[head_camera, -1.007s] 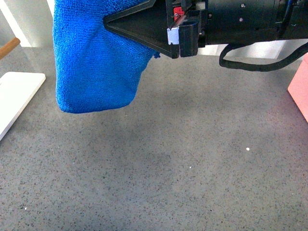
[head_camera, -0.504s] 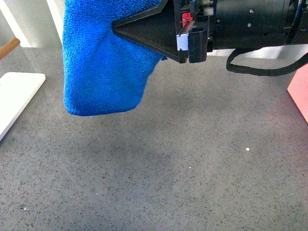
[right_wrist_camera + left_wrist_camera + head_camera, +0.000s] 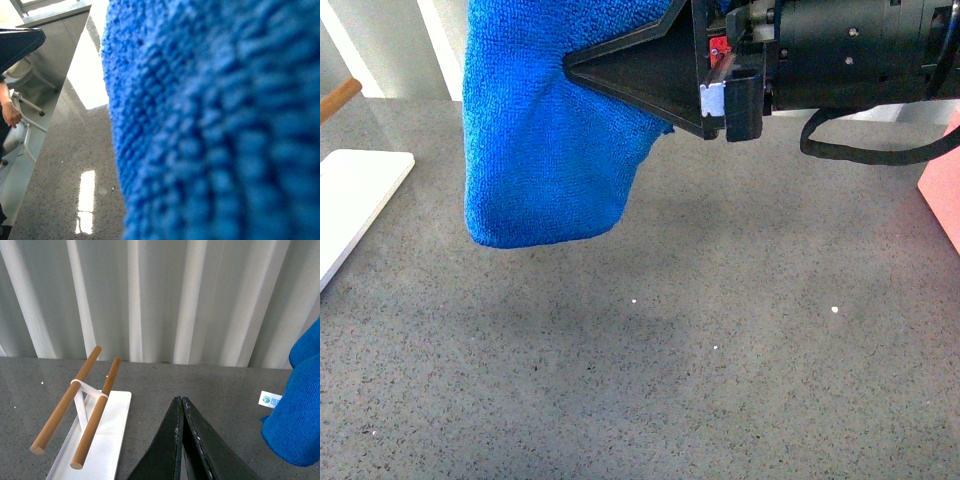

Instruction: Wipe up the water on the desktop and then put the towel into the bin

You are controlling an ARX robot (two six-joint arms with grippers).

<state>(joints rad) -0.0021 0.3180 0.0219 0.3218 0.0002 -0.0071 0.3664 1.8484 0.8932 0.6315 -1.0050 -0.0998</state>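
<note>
Grey desktop (image 3: 720, 380) w/ towel (image 3: 545, 140) clamped in right gripper (image 3: 580, 68); left gripper (image 3: 181, 401) together, wrist view only.

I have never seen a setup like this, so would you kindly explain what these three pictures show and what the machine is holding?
This is a robot with two arms, each ending in a pinching end effector. The front picture comes from a camera on its body. There the right end effector is shut on a blue towel, which hangs above the grey speckled desktop. A white board lies at the left edge and something pink at the right edge. The other two pictures come from cameras on the wrists. The left wrist picture shows the left end effector shut and empty, with a small rack of two wooden rods on the board. The right wrist picture is mostly filled by the towel, very close and blurred.
</note>
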